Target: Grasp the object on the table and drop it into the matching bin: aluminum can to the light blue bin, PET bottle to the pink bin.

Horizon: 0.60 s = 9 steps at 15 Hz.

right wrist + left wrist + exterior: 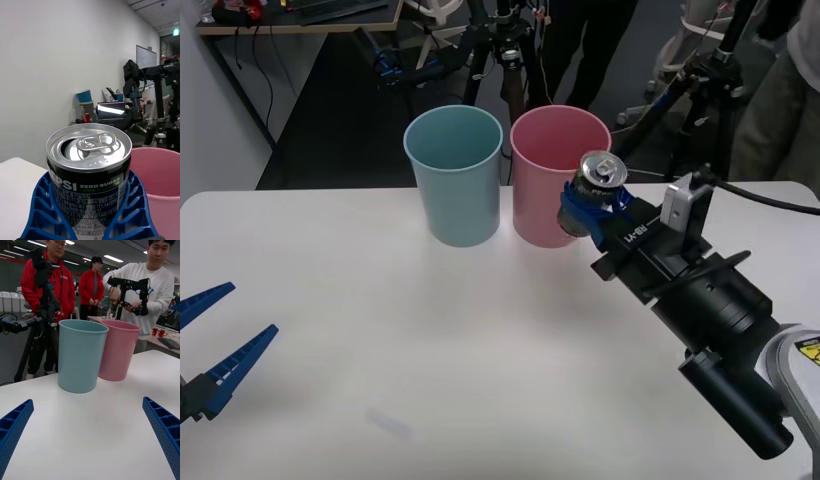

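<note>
1. Can (598,180) is already up off the table (430,340), so you have the grasp step done: the right gripper (585,212) is clenched around its dark sides, blue ribbed fingers (41,210) wrapping it on both sides, the silver pull-tab top level and the can upright

2. Taking the pink bin (555,170) as your landmark, the can sits in front of its robot-side wall, near the rim and toward the side away from the blue one; from the right wrist camera the pink rim shows just beyond the can, so you are beside that bin and not over it

3. The light blue bin (454,175) stands touching or nearly touching the pink bin, on its left as the robot sees it, both upright and, as far as you can see into them, with nothing inside

4. What is left for you, judging by this: carry the can leftward past the pink bin until it hangs over the blue rim, then let go. Releasing where you are now would risk the wrong bin or the tabletop

5. Your left gripper (215,345) waits low over the table, well to the left of the pink bin and nearer the robot, fingers spread wide and holding nothing
</note>
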### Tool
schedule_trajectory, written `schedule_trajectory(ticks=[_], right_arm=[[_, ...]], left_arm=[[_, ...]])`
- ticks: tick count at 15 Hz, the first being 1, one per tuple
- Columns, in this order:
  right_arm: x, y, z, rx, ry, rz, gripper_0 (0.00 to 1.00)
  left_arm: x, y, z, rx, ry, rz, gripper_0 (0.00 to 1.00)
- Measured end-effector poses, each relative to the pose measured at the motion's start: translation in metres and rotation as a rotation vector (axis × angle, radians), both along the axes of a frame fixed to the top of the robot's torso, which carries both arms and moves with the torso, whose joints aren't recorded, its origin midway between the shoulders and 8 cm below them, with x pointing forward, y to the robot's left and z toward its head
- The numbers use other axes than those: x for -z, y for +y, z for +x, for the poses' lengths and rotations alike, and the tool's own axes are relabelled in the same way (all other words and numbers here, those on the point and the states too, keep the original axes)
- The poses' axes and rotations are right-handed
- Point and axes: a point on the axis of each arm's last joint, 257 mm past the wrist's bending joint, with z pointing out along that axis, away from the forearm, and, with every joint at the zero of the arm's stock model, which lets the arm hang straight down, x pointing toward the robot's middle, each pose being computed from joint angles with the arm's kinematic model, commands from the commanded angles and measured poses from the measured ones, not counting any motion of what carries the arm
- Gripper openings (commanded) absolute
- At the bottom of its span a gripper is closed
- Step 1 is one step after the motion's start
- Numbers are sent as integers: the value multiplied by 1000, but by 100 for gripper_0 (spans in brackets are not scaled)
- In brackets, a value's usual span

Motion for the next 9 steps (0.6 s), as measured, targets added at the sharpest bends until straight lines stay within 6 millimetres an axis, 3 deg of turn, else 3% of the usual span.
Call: schedule_trajectory(ticks=[5,9], right_arm=[[-32,27,15,-34,-10,39,0],[-44,46,40,-27,-14,34,0]], left_arm=[[0,0,0,0,0,0,100],[0,0,0,0,0,0,100]])
